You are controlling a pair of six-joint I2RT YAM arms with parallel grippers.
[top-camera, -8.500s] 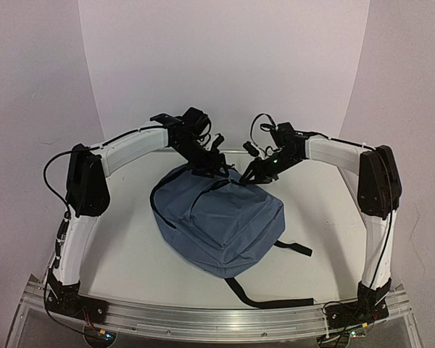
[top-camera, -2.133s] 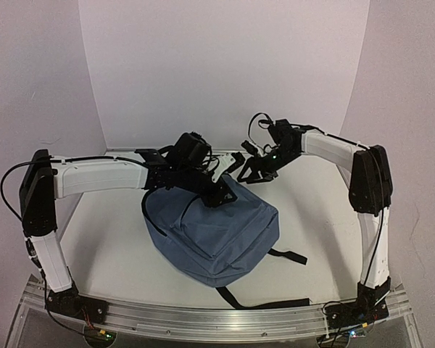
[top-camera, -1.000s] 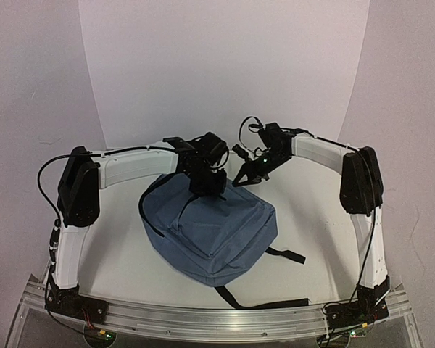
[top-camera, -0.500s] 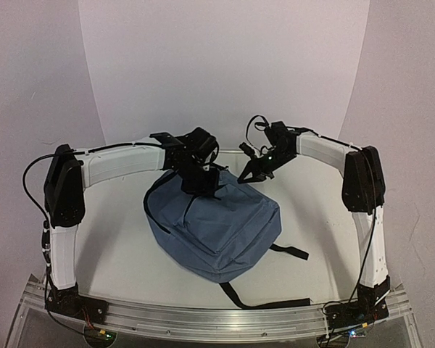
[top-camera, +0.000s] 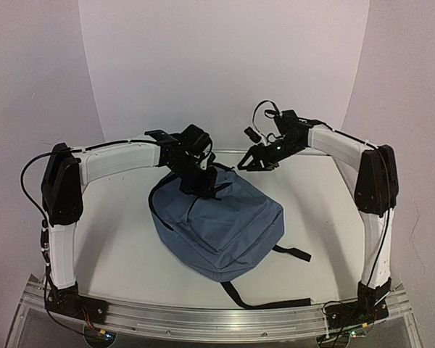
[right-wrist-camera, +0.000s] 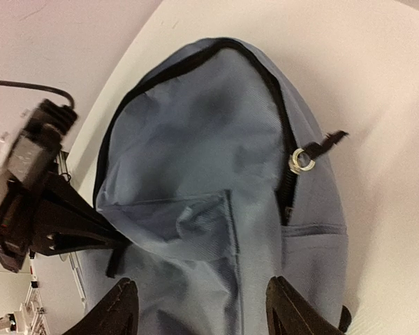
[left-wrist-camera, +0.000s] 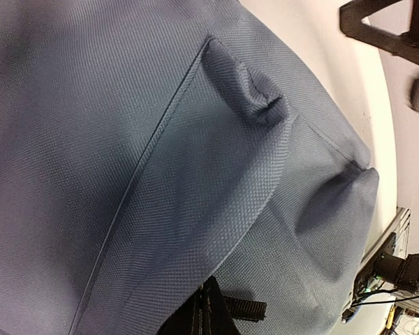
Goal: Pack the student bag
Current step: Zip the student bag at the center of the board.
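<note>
Sprawling over the middle of the table (top-camera: 123, 239), the student bag (top-camera: 221, 228) is lying flat in the centre of the top view, its rounded top pointing toward the upper middle of the frame and its black straps (top-camera: 264, 297) trailing off toward the lower right. It is looking soft and limp: the fabric is creasing and puckering in the left wrist view, so I am judging that it will sag and fold rather than hold a shape, and that it is light enough to slide when tugged.

The left hand (top-camera: 205, 181) is sitting clenched at the bag's top edge, just above centre in the top view. It is appearing to pinch a fold or a bit of black webbing there, though the exact bite is hard to see. The right hand (top-camera: 248, 161) is hovering released, fingers spread with nothing between them, just off the bag's upper right.

In the right wrist view the dark zipper (right-wrist-camera: 283, 112) is curving round the upper right of the bag, with its ringed zipper pull (right-wrist-camera: 304, 159) lying at the right of the frame. That pull is looking like the best hold for opening the bag, while the other hand is anchoring the cloth.

Nothing else is showing on the table. Only the loose straps and the two arms crowding each other at the bag's top are looking likely to get in the way.
</note>
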